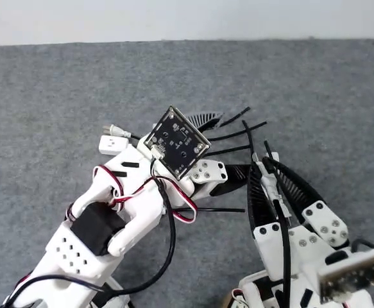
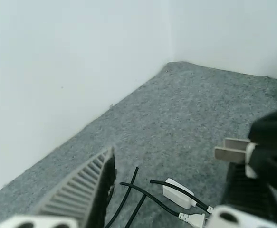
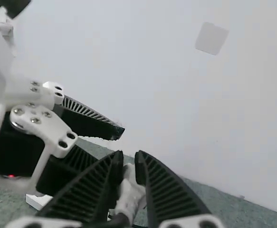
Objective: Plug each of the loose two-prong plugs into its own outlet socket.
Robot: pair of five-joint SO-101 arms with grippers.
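High view, left gripper (image 1: 228, 146): jaws wide, nothing held.
Right gripper (image 3: 128, 160): clamped on white plug (image 3: 128, 187).
Near left gripper: outlet socket (image 2: 176, 192) and second plug (image 2: 191, 219) on grey carpet (image 2: 195, 114).
Obstruction: black cables (image 2: 148, 194) beside socket.

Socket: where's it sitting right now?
High view: the socket lies on the carpet left of centre, beside the left arm, with a loose plug just on its far side.
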